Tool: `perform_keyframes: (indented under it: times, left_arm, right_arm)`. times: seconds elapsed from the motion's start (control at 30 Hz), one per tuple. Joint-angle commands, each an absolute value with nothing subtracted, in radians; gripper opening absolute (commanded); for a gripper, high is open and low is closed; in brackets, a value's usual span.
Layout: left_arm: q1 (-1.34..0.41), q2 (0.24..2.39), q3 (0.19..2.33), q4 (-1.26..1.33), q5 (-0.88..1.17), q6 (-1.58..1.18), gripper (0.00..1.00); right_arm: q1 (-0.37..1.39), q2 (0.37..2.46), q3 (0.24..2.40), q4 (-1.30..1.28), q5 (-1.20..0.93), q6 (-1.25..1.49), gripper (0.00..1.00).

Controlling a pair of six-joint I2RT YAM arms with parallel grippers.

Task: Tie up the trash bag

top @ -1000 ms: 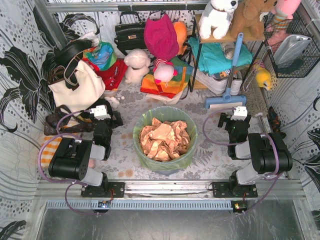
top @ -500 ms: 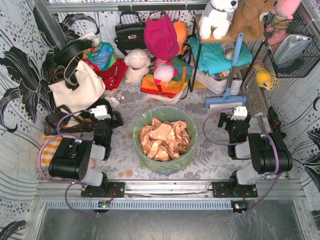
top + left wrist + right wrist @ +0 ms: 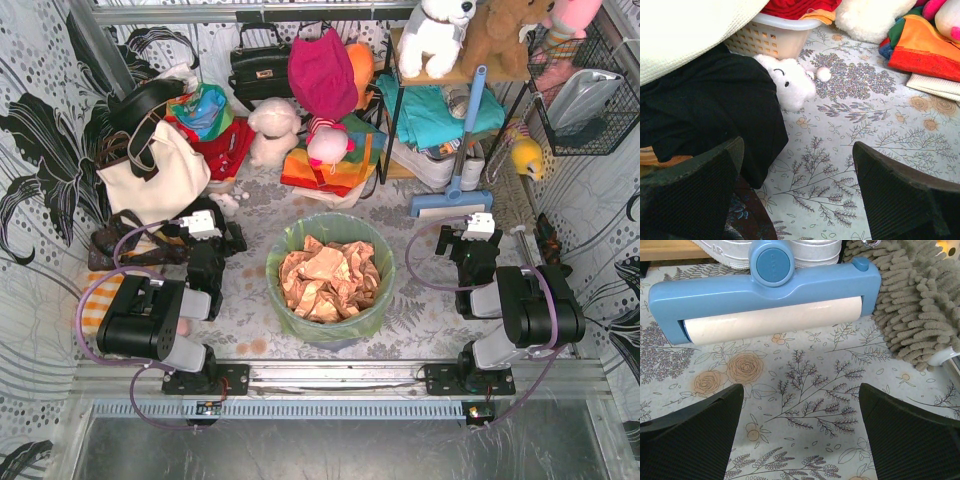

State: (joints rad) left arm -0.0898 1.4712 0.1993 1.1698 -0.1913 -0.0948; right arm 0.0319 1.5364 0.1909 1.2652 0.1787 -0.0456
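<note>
The lime-green trash bag (image 3: 287, 245) lines a round bin in the middle of the floral cloth, its rim folded over the edge. Crumpled tan-brown paper (image 3: 327, 279) fills it. My left gripper (image 3: 232, 238) rests left of the bin, apart from the bag. In the left wrist view it (image 3: 797, 150) is open and empty over the cloth. My right gripper (image 3: 442, 243) rests right of the bin, apart from the bag. In the right wrist view it (image 3: 801, 392) is open and empty. The bag shows in neither wrist view.
A cream tote bag (image 3: 160, 170) and black bags lie at the left. A black cloth (image 3: 715, 110), a white plush (image 3: 790, 80) and a cream basket (image 3: 771, 35) lie ahead of the left gripper. A blue lint roller (image 3: 765, 295) and grey mop head (image 3: 915, 300) lie ahead of the right.
</note>
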Motion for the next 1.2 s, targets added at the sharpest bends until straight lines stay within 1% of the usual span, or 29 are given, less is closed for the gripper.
perform_keyframes:
  times: [0.0,0.3,0.4,0.43,0.5,0.63,0.77,0.97,1.07,1.17]
  left_arm:
    - [-0.090,1.470,0.207,1.221,-0.209,-0.088,0.98]
    - [-0.090,1.462,0.204,1.226,-0.213,-0.077,0.98]
    - [-0.099,1.420,0.218,1.167,-0.241,-0.078,0.98]
    - [-0.103,1.385,0.231,1.113,-0.255,-0.078,0.98]
    - [-0.116,1.324,0.268,0.998,-0.300,-0.084,0.98]
    - [-0.124,1.210,0.346,0.776,-0.409,-0.148,0.98]
    - [-0.124,1.110,0.468,0.406,-0.481,-0.270,0.98]
    - [-0.124,0.973,0.636,-0.047,-0.365,-0.454,0.98]
    - [-0.124,0.935,0.676,-0.185,-0.272,-0.506,0.98]
    - [-0.126,0.888,0.664,-0.307,-0.226,-0.604,0.98]
  right_arm:
    - [0.028,1.539,0.193,1.304,0.178,-0.032,0.97]
    - [0.028,1.538,0.192,1.309,0.194,-0.037,0.97]
    - [0.028,1.479,0.220,1.205,0.209,-0.032,0.97]
    - [0.029,1.458,0.236,1.182,0.211,-0.043,0.97]
    - [0.029,1.405,0.282,1.035,0.226,-0.038,0.97]
    - [0.029,1.293,0.361,0.830,0.237,-0.041,0.97]
    - [0.029,1.176,0.472,0.573,0.226,-0.022,0.97]
    - [0.029,1.066,0.686,0.092,0.119,0.210,0.97]
    - [0.029,1.065,0.783,-0.137,0.012,0.266,0.98]
    - [0.029,1.050,0.824,-0.275,-0.049,0.335,0.99]
